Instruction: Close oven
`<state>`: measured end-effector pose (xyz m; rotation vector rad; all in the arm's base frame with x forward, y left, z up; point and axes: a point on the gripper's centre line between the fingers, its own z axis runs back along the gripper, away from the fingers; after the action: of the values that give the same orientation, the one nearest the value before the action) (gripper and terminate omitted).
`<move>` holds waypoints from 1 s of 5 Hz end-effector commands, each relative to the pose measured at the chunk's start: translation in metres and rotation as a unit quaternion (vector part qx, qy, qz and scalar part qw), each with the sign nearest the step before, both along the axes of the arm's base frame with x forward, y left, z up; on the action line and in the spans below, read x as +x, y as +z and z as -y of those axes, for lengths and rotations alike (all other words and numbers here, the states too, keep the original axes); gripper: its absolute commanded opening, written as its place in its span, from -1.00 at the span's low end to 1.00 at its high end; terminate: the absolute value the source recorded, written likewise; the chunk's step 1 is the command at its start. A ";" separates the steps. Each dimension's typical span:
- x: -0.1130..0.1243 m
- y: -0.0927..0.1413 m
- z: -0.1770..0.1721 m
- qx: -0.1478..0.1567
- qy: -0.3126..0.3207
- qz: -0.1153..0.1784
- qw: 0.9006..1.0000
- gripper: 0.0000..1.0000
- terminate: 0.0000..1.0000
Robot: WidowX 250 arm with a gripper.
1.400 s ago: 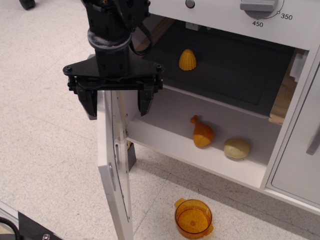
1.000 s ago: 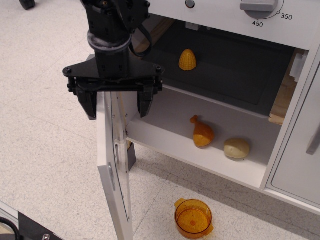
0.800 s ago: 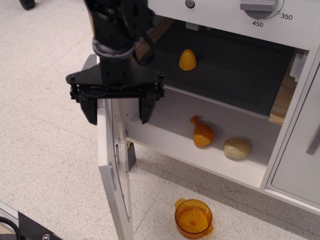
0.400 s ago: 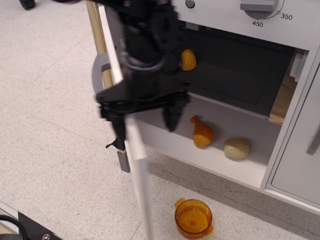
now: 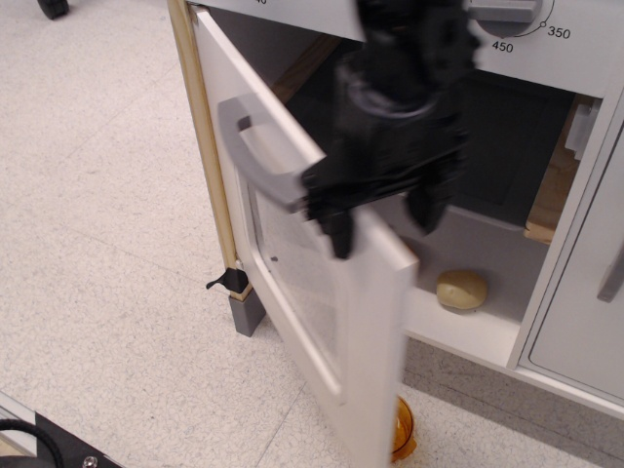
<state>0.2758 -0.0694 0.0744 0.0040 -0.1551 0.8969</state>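
Note:
The white oven door with its grey bar handle and striped window stands about half swung towards the dark cavity. My black gripper is open and straddles the door's top free edge, one finger on each side. The image is motion-blurred. The temperature dial sits above the cavity at the top right.
A pale round toy lies on the lower shelf. An orange cup on the floor is mostly hidden by the door. A plain white cabinet door with a grey handle is at right. A wooden side post stands at left.
The gripper has moved right with the door, swinging it from wide open to about half shut. The door now hides the orange toy and most of the cup.

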 end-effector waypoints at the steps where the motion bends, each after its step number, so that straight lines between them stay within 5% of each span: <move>1: 0.053 0.018 0.023 -0.009 0.024 0.046 0.999 1.00 -1.00; 2: 0.054 0.031 0.023 -0.010 0.016 0.064 0.998 1.00 -1.00; 3: 0.023 0.047 0.015 -0.015 -0.048 0.066 0.997 1.00 -1.00; 4: -0.007 0.063 0.003 -0.019 -0.099 0.057 0.993 1.00 -1.00; 5: -0.035 0.067 -0.016 -0.008 -0.135 0.017 0.991 1.00 -1.00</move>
<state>0.2326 -0.0556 0.1264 -0.0182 -0.1503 0.6200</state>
